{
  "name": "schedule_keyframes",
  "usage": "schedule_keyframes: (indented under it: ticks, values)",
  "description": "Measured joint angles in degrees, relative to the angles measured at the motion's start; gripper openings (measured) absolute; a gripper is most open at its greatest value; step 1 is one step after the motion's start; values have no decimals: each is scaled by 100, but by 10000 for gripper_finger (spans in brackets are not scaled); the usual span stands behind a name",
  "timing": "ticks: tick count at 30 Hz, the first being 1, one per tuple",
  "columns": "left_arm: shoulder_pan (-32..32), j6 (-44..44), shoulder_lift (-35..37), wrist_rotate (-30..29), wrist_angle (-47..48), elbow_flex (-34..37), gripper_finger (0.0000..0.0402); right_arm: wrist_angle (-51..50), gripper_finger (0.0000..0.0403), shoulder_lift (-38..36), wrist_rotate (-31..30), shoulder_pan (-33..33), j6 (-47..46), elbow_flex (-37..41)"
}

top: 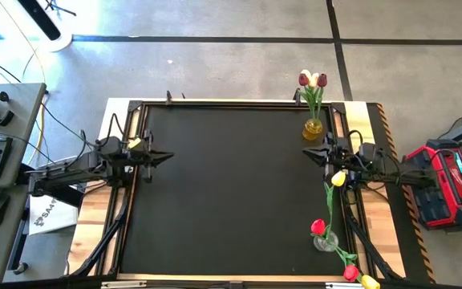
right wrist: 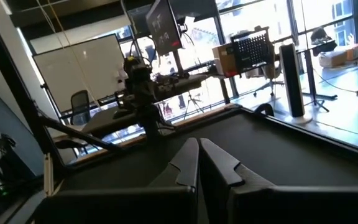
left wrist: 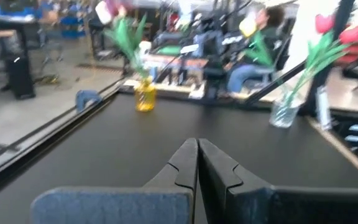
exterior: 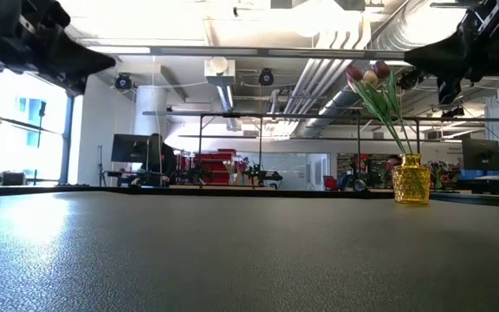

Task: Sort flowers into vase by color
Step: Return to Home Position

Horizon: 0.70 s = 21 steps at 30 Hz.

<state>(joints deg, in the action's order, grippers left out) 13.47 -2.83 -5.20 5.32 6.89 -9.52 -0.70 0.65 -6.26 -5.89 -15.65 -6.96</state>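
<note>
Two vases hold flowers (top: 312,79): yellow vase (top: 313,128) far right, clear vase (top: 325,241) near right. Left gripper (top: 167,156), left side, and right gripper (top: 306,154), between vases, both clenched, empty. Stems look light, bendy: pinch mid-stem, not heads.

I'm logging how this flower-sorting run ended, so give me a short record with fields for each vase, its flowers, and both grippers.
yellow vase: right side of the table, top of the high view
its contents: dark red and cream flowers
transparent vase: right side, bottom of the high view
its contents: red and yellow flowers
left gripper: shut, empty, at the table's left edge
right gripper: shut, empty, at the right side between the vases
</note>
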Motion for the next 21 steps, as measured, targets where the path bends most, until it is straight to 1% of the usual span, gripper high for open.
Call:
schedule_keyframes:
  ticks: [3,7,10,12,16,21]
  values:
    - [0,11,124,-203,388,0,0,166,0,-44,6,0,-67,175]
    - [0,40,207,-211,531,0,0,554,0,-44,57,0,-379,647]
    - [0,46,213,-218,564,0,0,449,0,-39,101,0,-387,631]
    - [0,48,213,-218,591,0,0,547,0,-49,195,0,-321,629]
    - [0,-104,331,-202,576,-2,0,649,0,-51,186,0,-187,625]
    - [-4,-445,383,28,521,108,0,661,0,-44,-168,0,-5,625]
